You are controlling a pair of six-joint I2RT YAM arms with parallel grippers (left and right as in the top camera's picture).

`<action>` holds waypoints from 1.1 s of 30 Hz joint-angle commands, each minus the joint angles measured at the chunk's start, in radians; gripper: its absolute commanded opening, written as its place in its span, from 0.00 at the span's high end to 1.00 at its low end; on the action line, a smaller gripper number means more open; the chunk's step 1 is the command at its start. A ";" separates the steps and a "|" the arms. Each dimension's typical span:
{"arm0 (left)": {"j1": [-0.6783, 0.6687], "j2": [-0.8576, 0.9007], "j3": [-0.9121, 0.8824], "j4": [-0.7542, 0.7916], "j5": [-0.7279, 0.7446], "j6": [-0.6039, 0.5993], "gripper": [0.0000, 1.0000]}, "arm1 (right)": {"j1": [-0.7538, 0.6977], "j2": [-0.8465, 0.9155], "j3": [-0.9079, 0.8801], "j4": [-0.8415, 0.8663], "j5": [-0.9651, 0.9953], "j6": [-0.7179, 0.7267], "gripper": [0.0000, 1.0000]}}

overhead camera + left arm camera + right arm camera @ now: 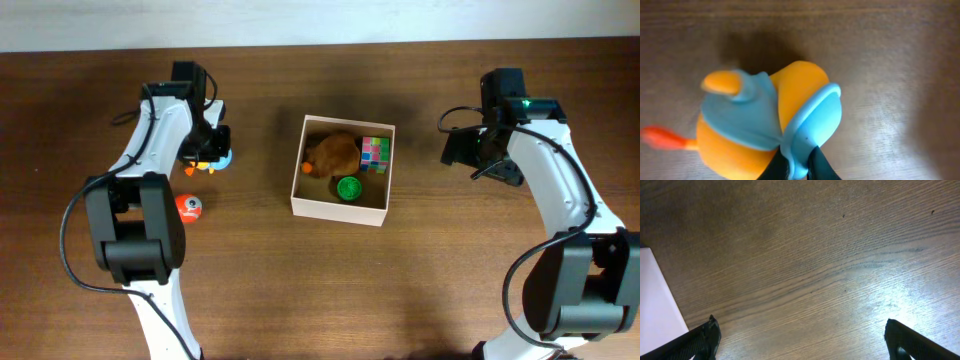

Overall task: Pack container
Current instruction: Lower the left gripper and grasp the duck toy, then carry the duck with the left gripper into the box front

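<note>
The container [300, 192], a shallow white-walled box with a tan inside, sits at the table's middle. It holds a brown plush toy [334, 153], a colour cube [375, 153] and a green round toy [349, 188]. My left gripper [799, 165] is shut on the blue edge of an orange and blue toy [765, 115], which also shows in the overhead view [212, 160] left of the container. My right gripper [800, 340] is open and empty over bare wood, right of the container, whose white wall [655, 305] shows at the left edge.
A small red and white ball toy [189, 207] lies on the table below the left gripper. The table's far edge runs along the top of the overhead view.
</note>
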 commanded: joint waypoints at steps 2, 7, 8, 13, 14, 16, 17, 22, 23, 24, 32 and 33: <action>0.003 0.019 0.132 -0.075 0.001 -0.014 0.98 | -0.004 0.000 -0.005 0.000 0.001 0.009 0.01; 0.002 0.019 0.249 -0.170 0.003 -0.014 0.98 | -0.004 0.000 -0.005 0.000 0.001 0.009 0.01; 0.002 0.019 0.256 -0.177 0.003 -0.014 0.98 | -0.004 0.000 -0.005 0.000 0.001 0.009 0.01; -0.007 0.016 0.266 -0.211 0.013 -0.014 0.98 | -0.004 0.000 -0.005 0.000 0.001 0.009 0.01; -0.012 0.015 0.266 -0.215 0.013 -0.014 0.98 | -0.004 0.000 -0.005 0.000 0.002 0.009 0.01; -0.027 0.012 0.267 -0.219 0.013 -0.013 0.98 | -0.004 0.000 -0.005 0.000 0.001 0.009 0.01; -0.034 0.010 0.268 -0.222 0.013 -0.013 0.98 | -0.004 0.000 -0.005 0.000 0.001 0.009 0.01; -0.089 -0.010 0.317 -0.261 0.013 -0.005 0.98 | -0.004 0.000 -0.005 0.000 0.001 0.009 0.01; -0.100 -0.013 0.337 -0.274 0.013 0.001 0.98 | -0.004 0.000 -0.005 0.000 0.001 0.009 0.01; -0.113 -0.018 0.364 -0.293 0.012 0.003 0.98 | -0.004 0.000 -0.005 0.000 0.001 0.009 0.01; -0.222 -0.060 0.617 -0.475 0.009 0.015 0.98 | -0.004 0.000 -0.005 0.000 0.001 0.009 0.01; -0.237 -0.065 0.639 -0.494 0.010 0.019 0.98 | -0.004 0.000 -0.005 0.000 0.001 0.009 0.01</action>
